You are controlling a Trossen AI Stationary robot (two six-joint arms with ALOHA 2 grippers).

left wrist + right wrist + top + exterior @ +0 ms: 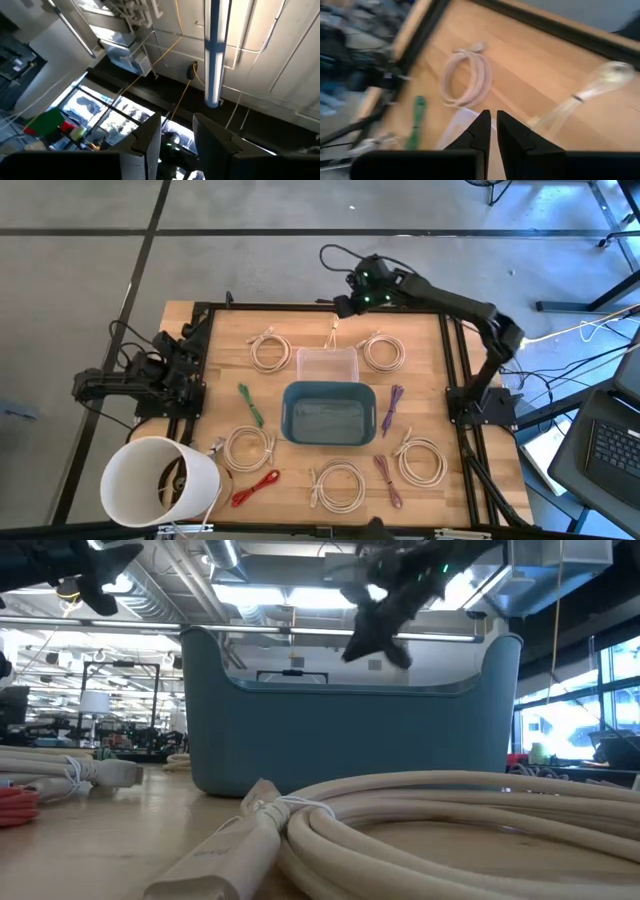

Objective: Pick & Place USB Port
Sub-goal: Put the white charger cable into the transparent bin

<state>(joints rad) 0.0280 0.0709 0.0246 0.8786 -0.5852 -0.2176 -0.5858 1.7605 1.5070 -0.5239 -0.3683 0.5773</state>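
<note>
Several coiled white cables lie on the wooden table around a blue bin (330, 413), among them one at the far left (268, 350) and one at the far right (383, 352). A thin pale cable (333, 332) lies stretched out between those two. My right gripper (343, 307) hangs over the table's far edge just beyond that pale cable (585, 95), pointing down at a slant. Its fingers (493, 122) are all but together with nothing between them. My left gripper (177, 135) is folded back at the table's left edge, pointing up at the ceiling, open and empty.
A clear container (327, 363) stands just behind the blue bin. Green (250, 405), red (255, 487) and purple (392, 410) cables lie among the coils. A white bucket (160, 480) stands at the near left corner. A black frame (450, 350) edges the table.
</note>
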